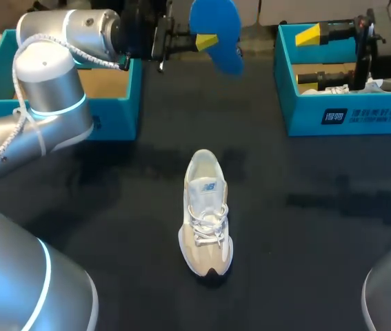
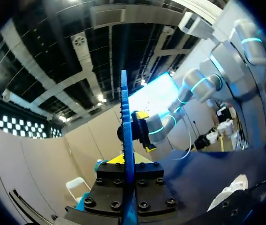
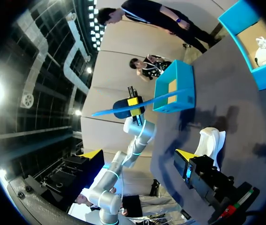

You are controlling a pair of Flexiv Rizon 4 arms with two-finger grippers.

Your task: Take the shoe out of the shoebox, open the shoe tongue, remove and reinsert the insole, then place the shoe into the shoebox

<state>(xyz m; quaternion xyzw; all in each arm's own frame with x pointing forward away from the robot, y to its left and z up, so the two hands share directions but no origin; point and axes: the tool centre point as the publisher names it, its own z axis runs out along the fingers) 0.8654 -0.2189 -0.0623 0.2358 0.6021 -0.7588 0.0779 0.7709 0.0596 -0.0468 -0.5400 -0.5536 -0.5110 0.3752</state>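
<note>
Shoe (image 1: 207, 214) sits out on the table's middle, its blue insole (image 1: 219, 34) pulled and pinched aloft in the left gripper (image 1: 205, 41) — right gripper (image 1: 304, 56) spread empty over the table's right side — reinserting and boxing remain

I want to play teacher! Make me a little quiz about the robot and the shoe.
1. True or false: the shoe hangs in the air.
2. What does the left hand hold? A a lace, B the blue insole, C a sock.
3. Fill in: the right hand is ____ (open or shut).

Key: 1 false, it stands on the table. 2 B. 3 open, with nothing between its fingers.
</note>
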